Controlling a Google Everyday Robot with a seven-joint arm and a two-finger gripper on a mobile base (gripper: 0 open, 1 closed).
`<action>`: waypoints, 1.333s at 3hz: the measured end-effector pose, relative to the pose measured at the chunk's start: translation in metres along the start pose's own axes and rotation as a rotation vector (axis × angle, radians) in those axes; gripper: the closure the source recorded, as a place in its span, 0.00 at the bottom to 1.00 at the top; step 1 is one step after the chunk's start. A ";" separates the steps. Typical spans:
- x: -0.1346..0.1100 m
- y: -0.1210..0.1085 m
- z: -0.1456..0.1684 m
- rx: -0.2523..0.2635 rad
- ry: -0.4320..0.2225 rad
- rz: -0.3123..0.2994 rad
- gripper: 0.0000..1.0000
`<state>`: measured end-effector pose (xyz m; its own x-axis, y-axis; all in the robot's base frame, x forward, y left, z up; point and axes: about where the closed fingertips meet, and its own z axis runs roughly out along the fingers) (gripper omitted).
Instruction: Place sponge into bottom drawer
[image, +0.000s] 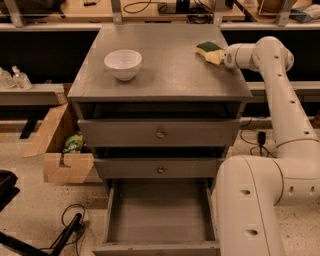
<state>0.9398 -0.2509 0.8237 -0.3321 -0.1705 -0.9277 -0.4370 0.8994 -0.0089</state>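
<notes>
The sponge (208, 48), yellow with a dark green face, lies on the grey cabinet's top (165, 65) near its back right corner. My gripper (216, 56) reaches in from the right at the end of the white arm (272, 75) and is right at the sponge's near right side, touching or nearly touching it. The bottom drawer (160, 212) is pulled open below, and its flat grey floor is bare. The two upper drawers with small round knobs (160, 134) are closed.
A white bowl (123, 63) stands on the cabinet top at the left. My white base (250, 210) stands close to the open drawer's right side. A cardboard box (65, 150) sits on the floor at the left, and cables (70, 230) lie at the front left.
</notes>
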 end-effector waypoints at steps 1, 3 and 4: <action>-0.001 0.001 -0.001 0.000 0.000 0.000 1.00; -0.002 0.003 0.000 -0.003 0.003 -0.006 1.00; -0.012 0.009 -0.014 -0.012 0.037 -0.056 1.00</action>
<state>0.9285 -0.2466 0.8403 -0.3377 -0.2353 -0.9114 -0.4659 0.8831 -0.0554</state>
